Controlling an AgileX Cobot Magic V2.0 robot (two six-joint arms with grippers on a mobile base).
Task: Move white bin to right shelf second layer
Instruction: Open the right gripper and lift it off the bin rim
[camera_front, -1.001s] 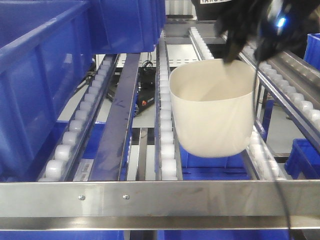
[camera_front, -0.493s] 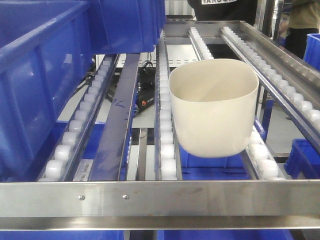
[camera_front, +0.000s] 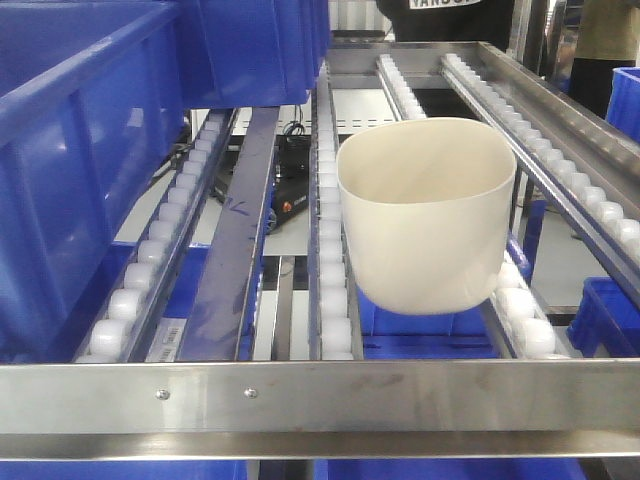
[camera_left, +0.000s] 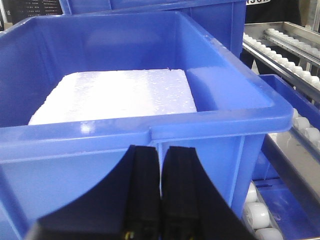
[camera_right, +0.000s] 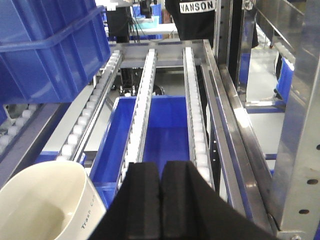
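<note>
White bin (camera_front: 425, 215) upright on roller rails (camera_front: 330, 260), seemingly unheld.

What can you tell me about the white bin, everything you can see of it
The white bin is a glossy cream plastic tub, rounded-square at the rim and tapering to a rounded base, with no handles. It stands upright and empty on two roller rails behind the steel front bar. No gripper touches it. The right wrist view shows small print on its outer wall, too small to read fully.

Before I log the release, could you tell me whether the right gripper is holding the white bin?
No: in the right wrist view the right gripper is shut on nothing, with the white bin apart at its lower left.
</note>
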